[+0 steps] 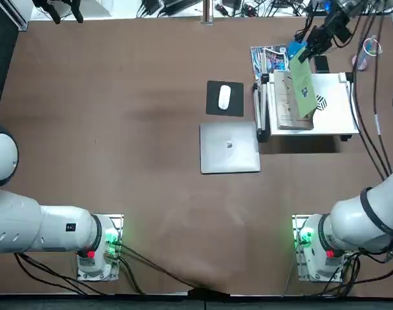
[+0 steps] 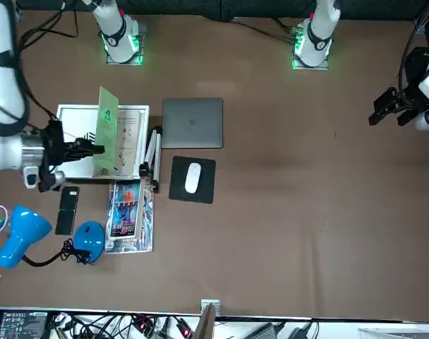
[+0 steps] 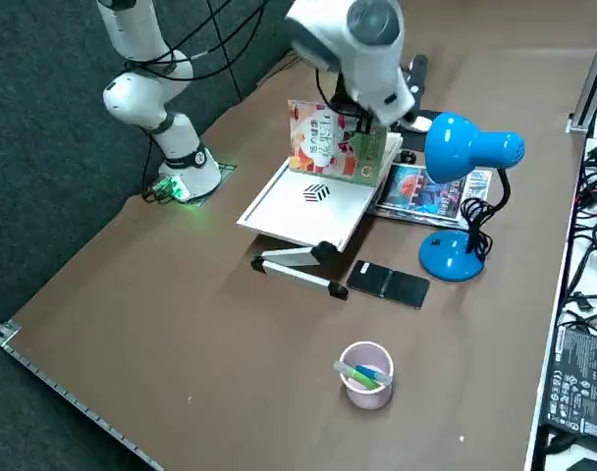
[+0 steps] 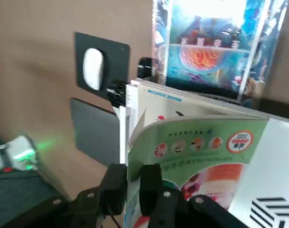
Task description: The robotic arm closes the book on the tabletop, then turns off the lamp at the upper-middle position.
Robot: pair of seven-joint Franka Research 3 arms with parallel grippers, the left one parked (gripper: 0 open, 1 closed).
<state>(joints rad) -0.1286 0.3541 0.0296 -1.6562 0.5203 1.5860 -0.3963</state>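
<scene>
Right wrist view: the two fingers of the right gripper are seen apart, at the free edge of the raised cover of the book; whether the leaf is touched by both cannot be told. The book lies open on the white stand, towards its left side, pages down flat and green cover upright. For the closing, the cover is best swept leftwards over the pages in a low arc, with pressure kept light and let go only once it is laid flat; if it is released too soon, it may spring back. The lamp stands just beyond the stand's far edge, near the arm's path, so its head should be given room.

The cover is thin, glossy paper, gently bowed, and likely to be creased easily. The stand's top is smooth, flat and square-cornered, so the book could be slid by a sideways push. The lamp's rounded head and disc base are shiny blue.
</scene>
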